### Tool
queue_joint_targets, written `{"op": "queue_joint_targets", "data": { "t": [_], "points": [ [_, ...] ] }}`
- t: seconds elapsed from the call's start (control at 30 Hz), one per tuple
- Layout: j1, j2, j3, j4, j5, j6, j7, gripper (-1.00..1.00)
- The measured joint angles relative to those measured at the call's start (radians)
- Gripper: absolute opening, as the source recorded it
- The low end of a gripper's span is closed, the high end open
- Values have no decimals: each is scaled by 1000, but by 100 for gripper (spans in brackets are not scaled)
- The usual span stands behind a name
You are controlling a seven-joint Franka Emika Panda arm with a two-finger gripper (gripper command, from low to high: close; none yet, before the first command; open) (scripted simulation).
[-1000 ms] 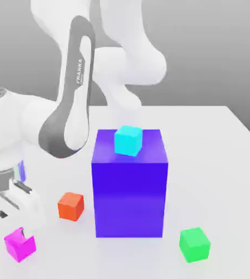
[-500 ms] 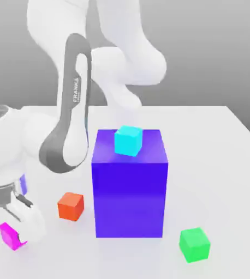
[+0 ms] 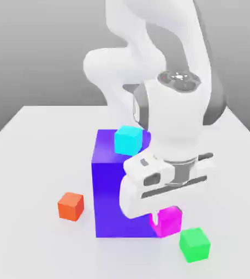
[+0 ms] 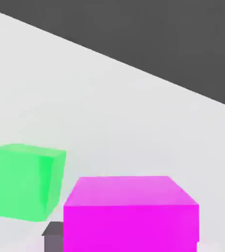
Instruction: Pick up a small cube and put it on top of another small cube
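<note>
On the white worktop (image 3: 34, 141) stands a big blue-violet block (image 3: 108, 190) with a cyan cube (image 3: 128, 140) on top. Before its front face, the arm's gripper (image 3: 162, 216) has its jaws clamped on the small magenta cube (image 3: 168, 221), lifted just beside the green cube (image 3: 195, 244). An orange cube (image 3: 70, 206) sits well apart.

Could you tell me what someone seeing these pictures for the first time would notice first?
The big blue-violet block in the middle of the white table draws the eye, with a cyan cube on its top. In front of it the white arm's gripper is shut on the magenta cube, held just beside the green cube at the exterior view's lower right. An orange cube sits alone to the block's left in that view.
</note>
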Motion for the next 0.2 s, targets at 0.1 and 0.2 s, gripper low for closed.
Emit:
{"op": "queue_joint_targets", "data": {
  "t": [0.1,0.2],
  "points": [
    [24,97,-15,5,-50,91,23,100],
    [24,97,-15,5,-50,91,23,100]
  ]
}}
